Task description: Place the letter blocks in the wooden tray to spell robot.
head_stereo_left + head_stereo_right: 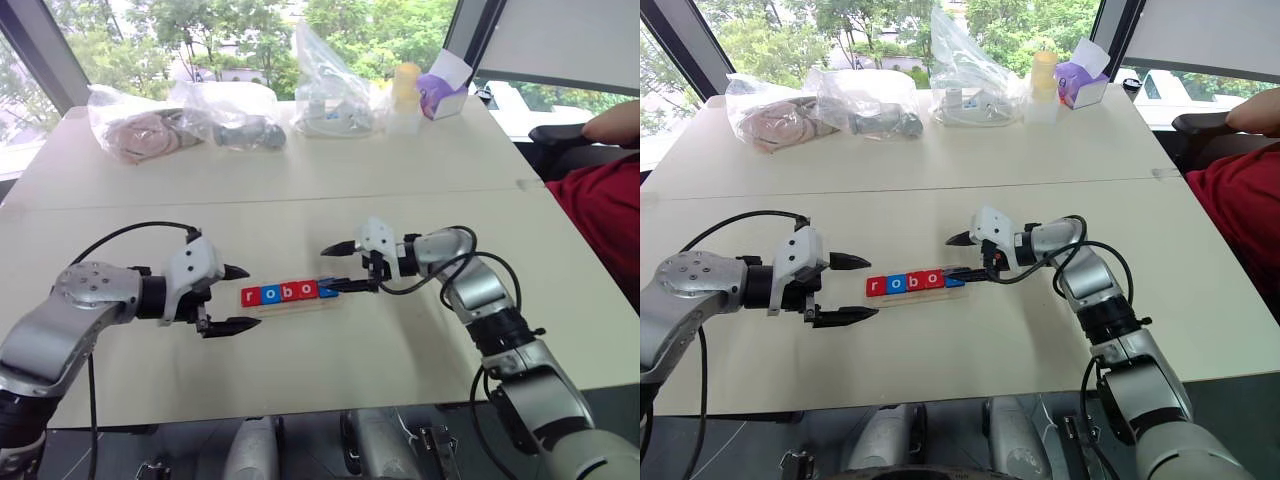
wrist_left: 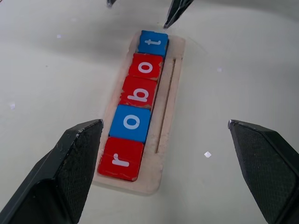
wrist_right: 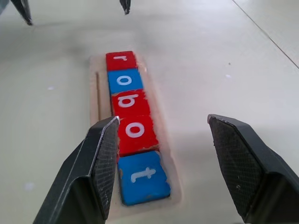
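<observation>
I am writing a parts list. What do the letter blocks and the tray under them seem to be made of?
The letter blocks: probably painted wood, with glossy red and blue faces that reflect light, white printed letters and paint worn at some edges. Plastic cannot be excluded.
The wooden tray: pale, unpainted, matte wood by its look, with a long groove beside the blocks.

A pale table [image 1: 300,170] stands before daylit windows [image 1: 200,30] showing green trees.

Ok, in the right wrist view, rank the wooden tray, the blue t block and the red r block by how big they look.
1. wooden tray
2. blue t block
3. red r block
The t looks bigger mainly because it sits nearer the camera; the blocks may well match.
</observation>
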Tool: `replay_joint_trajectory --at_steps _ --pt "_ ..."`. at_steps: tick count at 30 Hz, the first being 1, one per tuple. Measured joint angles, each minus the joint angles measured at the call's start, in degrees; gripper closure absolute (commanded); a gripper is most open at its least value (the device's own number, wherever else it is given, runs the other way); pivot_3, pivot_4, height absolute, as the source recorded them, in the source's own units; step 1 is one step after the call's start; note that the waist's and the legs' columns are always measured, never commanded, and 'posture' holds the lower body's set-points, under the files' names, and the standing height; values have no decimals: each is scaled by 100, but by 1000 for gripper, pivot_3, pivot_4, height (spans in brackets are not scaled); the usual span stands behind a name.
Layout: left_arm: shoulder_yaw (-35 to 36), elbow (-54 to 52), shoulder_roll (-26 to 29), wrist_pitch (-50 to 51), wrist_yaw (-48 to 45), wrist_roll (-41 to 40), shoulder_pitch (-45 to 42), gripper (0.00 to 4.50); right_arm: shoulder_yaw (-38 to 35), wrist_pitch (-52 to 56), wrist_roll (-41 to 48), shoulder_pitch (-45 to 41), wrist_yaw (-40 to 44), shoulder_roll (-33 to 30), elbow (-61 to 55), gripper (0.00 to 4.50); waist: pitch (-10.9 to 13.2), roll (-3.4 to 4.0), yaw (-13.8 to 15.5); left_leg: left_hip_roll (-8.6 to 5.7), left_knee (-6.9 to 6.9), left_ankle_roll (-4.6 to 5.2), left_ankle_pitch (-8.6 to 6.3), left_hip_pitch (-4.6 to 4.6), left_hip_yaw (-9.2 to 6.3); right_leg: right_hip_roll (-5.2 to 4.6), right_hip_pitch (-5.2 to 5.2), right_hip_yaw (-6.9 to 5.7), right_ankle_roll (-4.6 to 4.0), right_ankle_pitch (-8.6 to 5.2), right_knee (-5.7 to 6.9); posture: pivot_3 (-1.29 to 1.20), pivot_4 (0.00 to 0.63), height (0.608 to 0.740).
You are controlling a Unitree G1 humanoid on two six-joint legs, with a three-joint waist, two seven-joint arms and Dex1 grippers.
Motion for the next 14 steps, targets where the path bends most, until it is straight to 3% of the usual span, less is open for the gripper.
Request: replay_joint_trajectory --at_steps 6,10,14 --pt "198 26 -11 162 56 -152 107 0 -266 518 45 721 -445 -571 -827 1382 0 0 0 0 -3 0 0 0 0 0 -1 0 0 -1 -1 0 150 740" --pt "761 61 97 579 142 -410 688 0 -598 1560 437 1479 -463 -1255 -2076 1382 0 0 -18 3 -9 0 0 0 1 0 -7 1 1 -1 0 0 150 740" --pt "1616 5 63 947 236 -720 1571 0 -1381 2954 1060 2427 -805 -1793 -3423 1382 -1 -2 -8 9 -11 0 0 3 -1 1 -5 0 -15 -11 -1 0 150 740"
